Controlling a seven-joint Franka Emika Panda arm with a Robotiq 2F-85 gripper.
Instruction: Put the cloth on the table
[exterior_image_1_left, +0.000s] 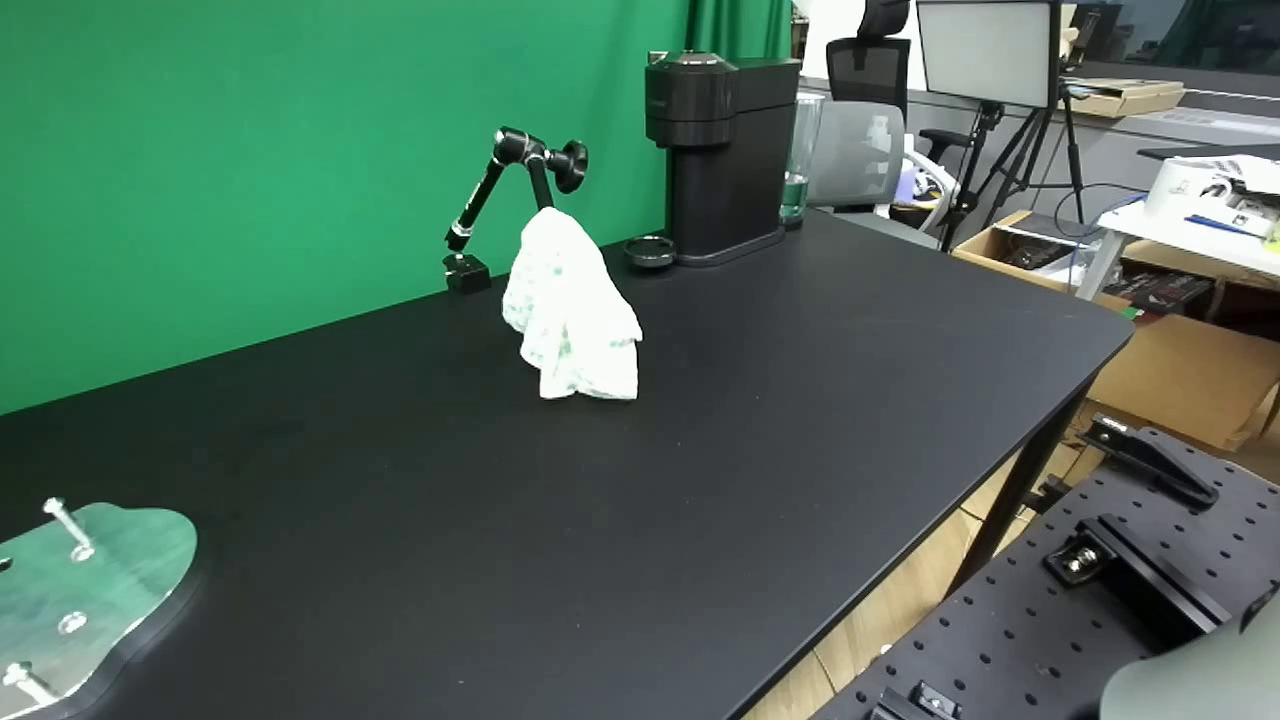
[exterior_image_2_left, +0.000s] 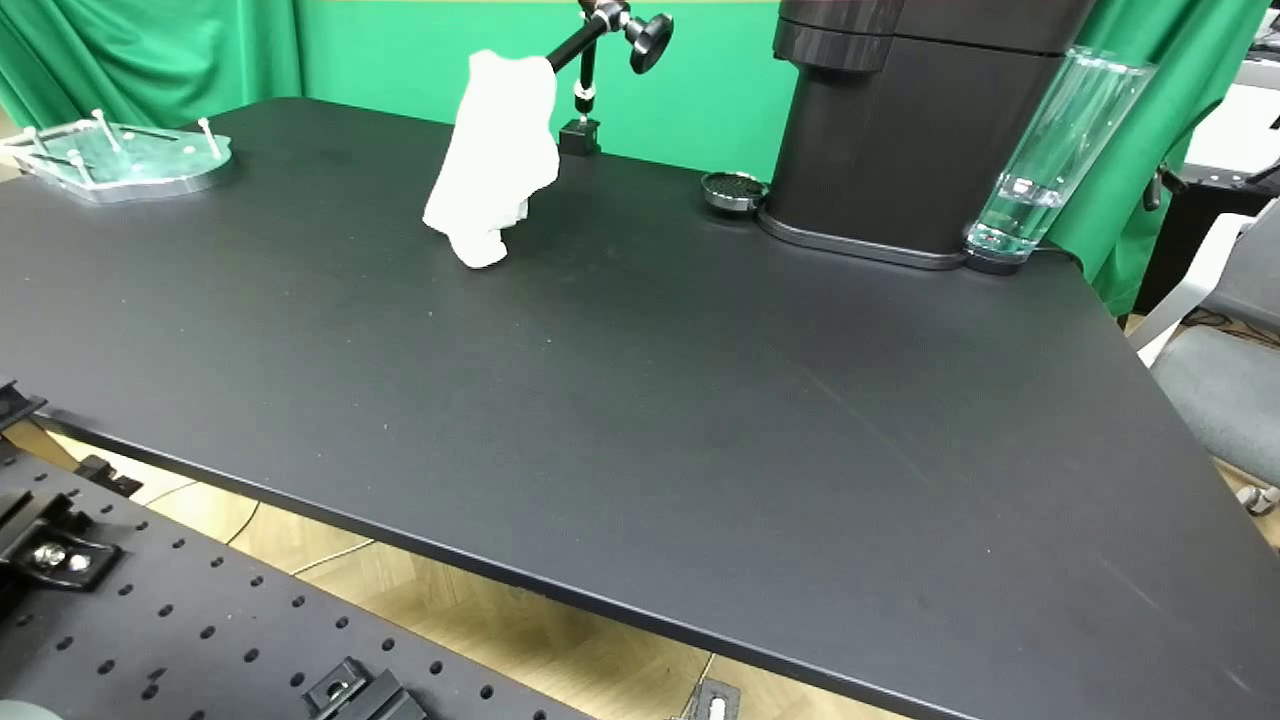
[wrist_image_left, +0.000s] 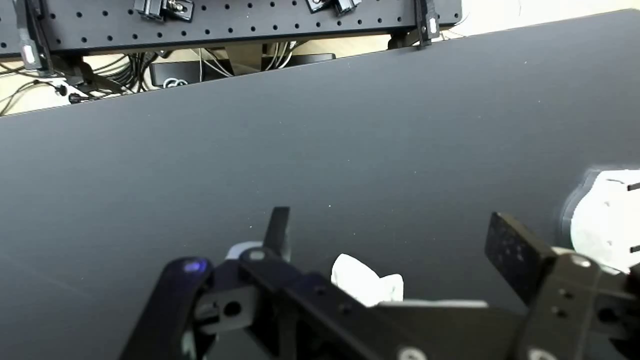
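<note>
Note cloth (exterior_image_1_left: 573, 315) draped over stand (exterior_image_1_left: 514, 147) on worktop (exterior_image_1_left: 800, 420). Note end effector (wrist_image_left: 390, 222) spread wide, gripping nothing, in wrist view. Could tip or drag stand if pulling sideways with cloth snagged. Could clamp stand as well if reaching too deep.

The gripper (wrist_image_left: 389, 216) is black, with pale screws (wrist_image_left: 580, 260) and, at the wrist view's eight o'clock, a blue-violet spot (wrist_image_left: 194, 266).
</note>
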